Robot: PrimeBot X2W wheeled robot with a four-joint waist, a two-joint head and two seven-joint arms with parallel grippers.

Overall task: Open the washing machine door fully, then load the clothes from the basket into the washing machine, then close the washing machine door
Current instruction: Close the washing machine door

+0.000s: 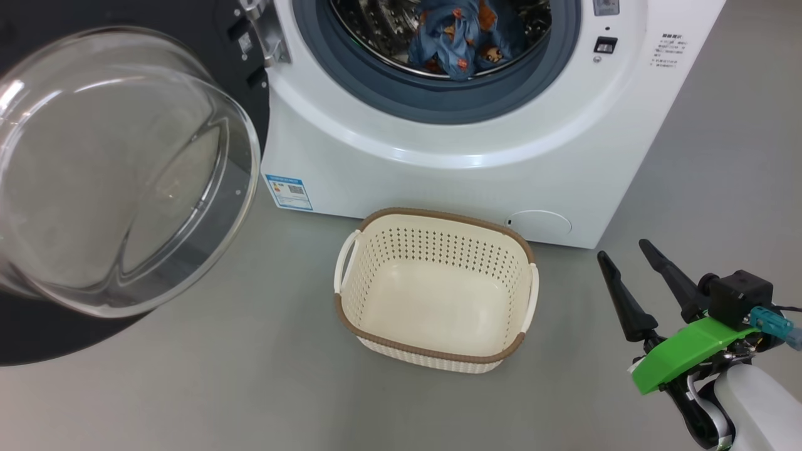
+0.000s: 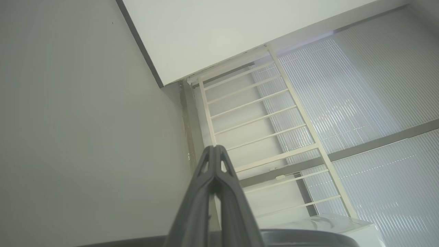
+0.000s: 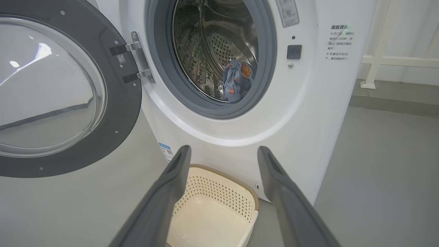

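- Right wrist view: the right gripper [image 3: 223, 149], jaws wide and empty, hangs near the small cream perforated plastic basket [image 3: 223, 170], which is bare.
- Light blue printed clothes [image 3: 236, 80] lie in the big white washing machine [image 3: 308, 113]. Its round black-rimmed glass door [image 3: 120, 113] stands open, probably awaiting closing.
- The left gripper [image 2: 214, 151], pinched shut on nothing, faces a wall [image 2: 85, 120]. Where it is relative to the door is hidden.

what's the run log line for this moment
round black-rimmed glass door open | light blue clothes in steel drum | cream perforated basket empty | left gripper shut | right gripper open, empty
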